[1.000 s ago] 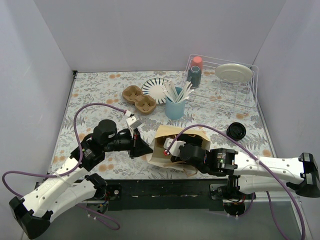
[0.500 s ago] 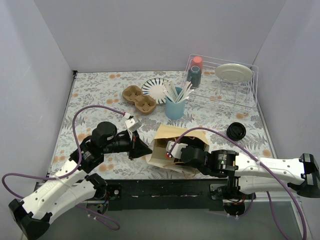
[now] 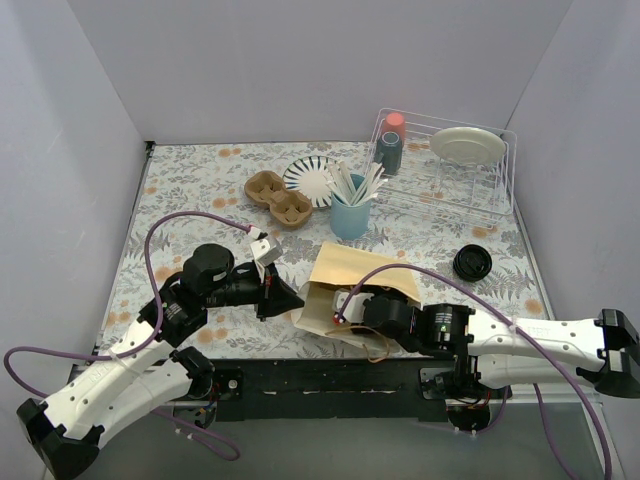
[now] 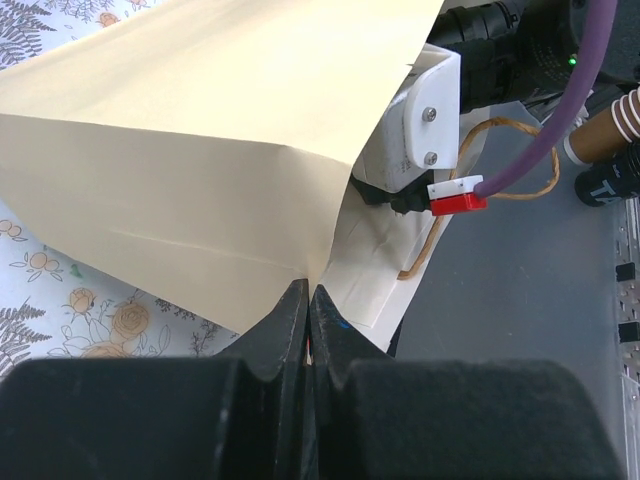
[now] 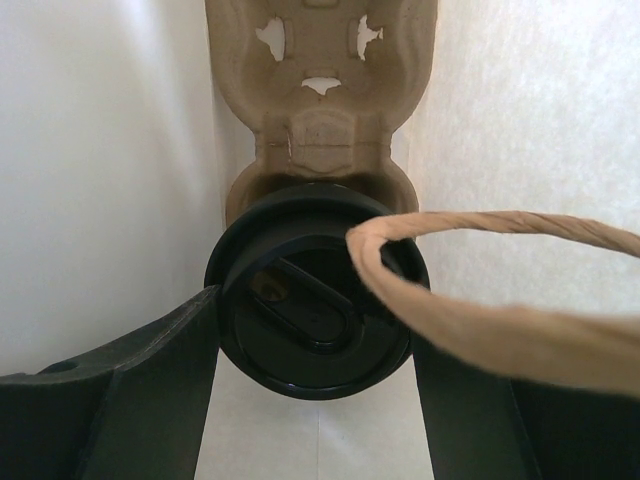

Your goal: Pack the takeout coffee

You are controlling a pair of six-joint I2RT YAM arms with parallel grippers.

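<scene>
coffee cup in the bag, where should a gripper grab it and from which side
Grip across the rim of its black lid, coming straight in through the mouth of the paper bag. The lid faces the opening, the pulp carrier sits behind it, and bag walls close in on both sides. Mind the twine handle crossing the lid.

light: bright, even | shadows: soft | blur: left claw (image 4: 308, 300), close to lens

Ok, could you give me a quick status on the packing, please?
Left gripper shut on bag edge. Right gripper inside bag, gripping cup in carrier. Handle draped across cup.
</scene>
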